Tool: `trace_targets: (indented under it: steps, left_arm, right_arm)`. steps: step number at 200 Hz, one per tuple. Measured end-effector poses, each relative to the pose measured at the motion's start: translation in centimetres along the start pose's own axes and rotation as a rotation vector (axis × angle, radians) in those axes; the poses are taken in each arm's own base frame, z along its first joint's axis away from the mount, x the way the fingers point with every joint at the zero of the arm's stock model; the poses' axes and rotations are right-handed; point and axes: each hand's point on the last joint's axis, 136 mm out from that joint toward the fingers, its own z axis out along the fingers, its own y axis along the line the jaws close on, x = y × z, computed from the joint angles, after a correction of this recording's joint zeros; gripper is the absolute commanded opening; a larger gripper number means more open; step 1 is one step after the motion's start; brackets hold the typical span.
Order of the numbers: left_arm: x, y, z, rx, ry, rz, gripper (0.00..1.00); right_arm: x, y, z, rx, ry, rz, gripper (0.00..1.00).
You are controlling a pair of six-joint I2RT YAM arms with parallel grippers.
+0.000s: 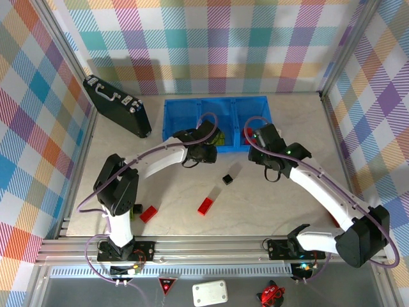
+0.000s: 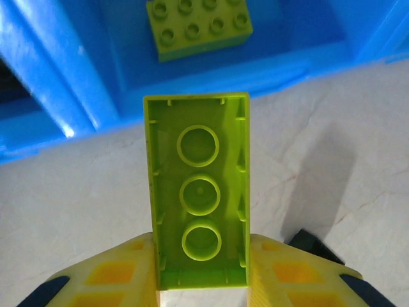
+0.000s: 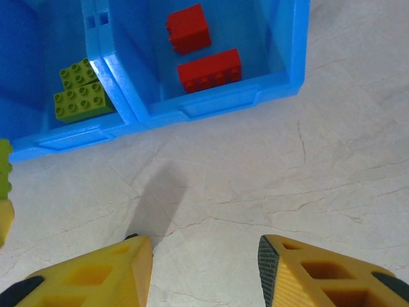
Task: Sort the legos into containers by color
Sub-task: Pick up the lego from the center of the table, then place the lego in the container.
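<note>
One relation to mind: lime green brick (image 2: 198,192) straight short of the blue tray (image 2: 211,73), long axis running from the left pincer (image 2: 199,262) toward the middle compartment (image 2: 294,25), hollow underside turned to the wrist camera. Clamped at its near end between the yellow fingers (image 2: 121,278), squeezed tight on the two long sides. Poised above bare worktop (image 2: 77,204) just before the tray's near wall, not yet over the compartment. Inside that compartment, dead ahead, another lime brick (image 2: 198,25) lying studs up.

Probably the carry-and-drop step: forward over the wall, then release. Needs height enough for the far end of the brick to pass the wall, and a landing beside the brick lying there rather than on top of it.

Right pincer (image 3: 204,256) empty, jaws partly apart, hovering over worktop just before the right compartment (image 3: 268,32), two red bricks (image 3: 209,69) inside. Close alongside the left arm in the overhead view; some risk of a brush if either swings sideways.

On the worktop behind both pincers, apart from each other: black brick (image 1: 227,178) between the two arms, red brick (image 1: 148,213) near the left arm's base. To be picked later, by the look of it. Black case (image 1: 118,105) left of the tray, well out of the path.
</note>
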Motion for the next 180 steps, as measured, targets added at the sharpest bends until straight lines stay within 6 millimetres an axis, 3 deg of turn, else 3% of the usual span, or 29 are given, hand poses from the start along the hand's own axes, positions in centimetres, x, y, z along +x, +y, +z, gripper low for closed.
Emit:
trace_targets:
  steps: [83,125,180]
  left_arm:
    - [-7.0,-0.6,2.4,-0.170,-0.177,-0.068,0.32]
    - [-8.9,-0.4,4.6,-0.245,-0.230,-0.084,0.33]
    - [-9.7,-0.1,7.6,-0.305,-0.237,-0.108,0.36]
  right_arm:
    - [0.2,-1.4,-0.7,0.007,-0.019,0.024,0.49]
    - [-0.1,-1.7,-1.3,0.000,-0.038,0.035,0.49]
    - [0.6,-2.3,-1.0,0.012,-0.028,0.033,0.49]
